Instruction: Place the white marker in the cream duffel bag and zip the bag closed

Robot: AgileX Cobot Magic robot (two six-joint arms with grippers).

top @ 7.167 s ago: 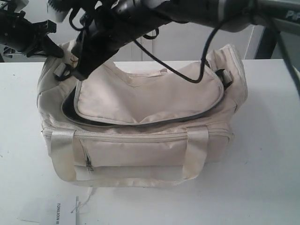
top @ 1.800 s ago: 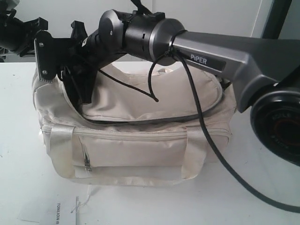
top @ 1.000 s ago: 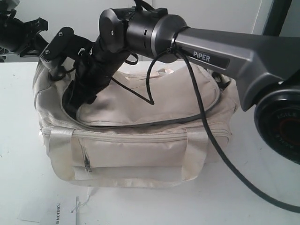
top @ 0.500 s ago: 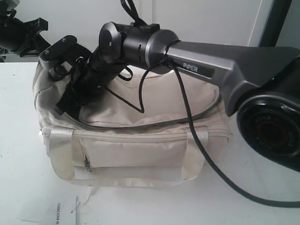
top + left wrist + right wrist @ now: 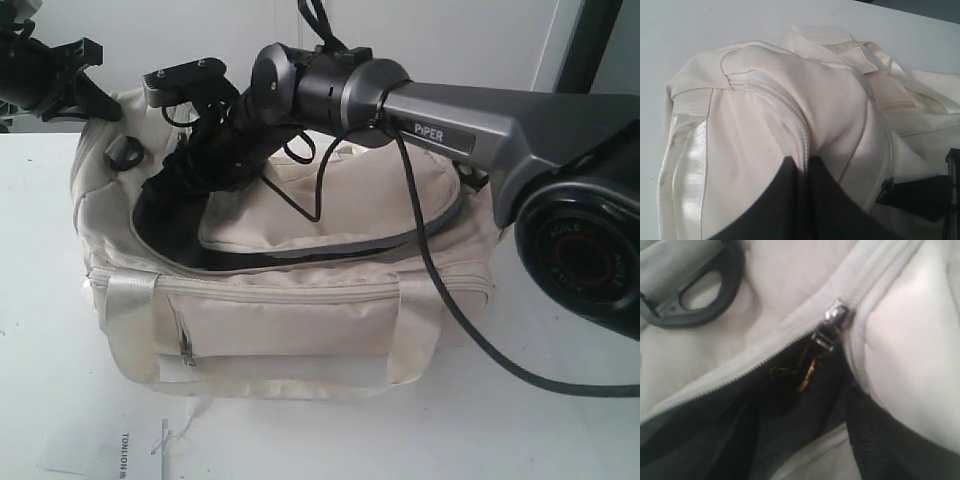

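Bag (image 5: 300,295) sits on the table (image 5: 580,440), a paper slip (image 5: 115,450) at its 7 o'clock and its front pocket (image 5: 290,340) nearest. The top flap (image 5: 370,200) gapes at the 9 o'clock end, showing dark lining (image 5: 160,215); the zip slider (image 5: 835,315) sits at the gap's end. The right end effector (image 5: 170,135) reaches in there, jaws apart. Farther, at 10 o'clock, the left end effector (image 5: 802,162) is clamped on the bag's end.

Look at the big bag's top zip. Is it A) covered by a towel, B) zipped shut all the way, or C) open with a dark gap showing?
C: the cream duffel bag shows a dark gap beside its top flap, and the zip slider sits at the end of parted teeth.
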